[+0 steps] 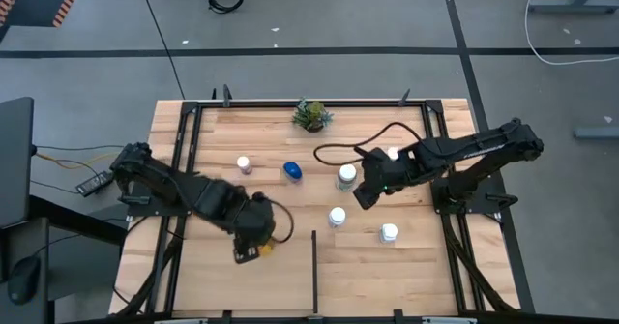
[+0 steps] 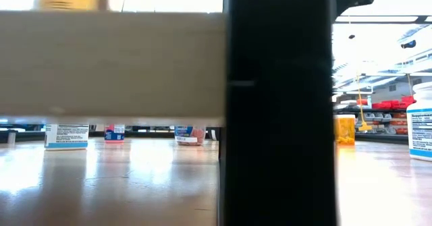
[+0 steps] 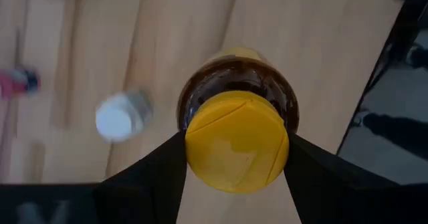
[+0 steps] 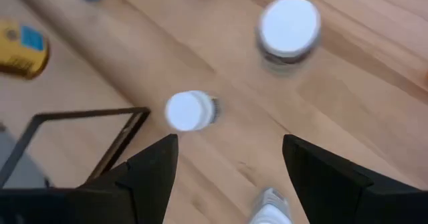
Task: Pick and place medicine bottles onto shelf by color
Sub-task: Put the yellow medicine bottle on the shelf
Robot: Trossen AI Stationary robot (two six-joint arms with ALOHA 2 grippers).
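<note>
A: Big picture first: the shelf (image 1: pixel 368 276) fills the frame, a black divider bar (image 1: pixel 313 271) at its near edge.

B: And the left gripper (image 3: pixel 235 150)?

A: Clamped on the amber bottle (image 3: pixel 234 97) by its yellow lid (image 3: pixel 235 150), left of that bar.

B: Right gripper (image 4: pixel 227 157)?

A: Fingers apart, hovering mid-shelf over white-capped bottles (image 4: pixel 189 110). Blue bottle (image 1: pixel 292 171) lies farther back.

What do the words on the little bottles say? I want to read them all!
None can be read.
White bottle with blue label: print too blurred.
Bottle at the right edge: lines of print, too blurred.
Amber bottle, held by the left gripper: no words show.
</note>
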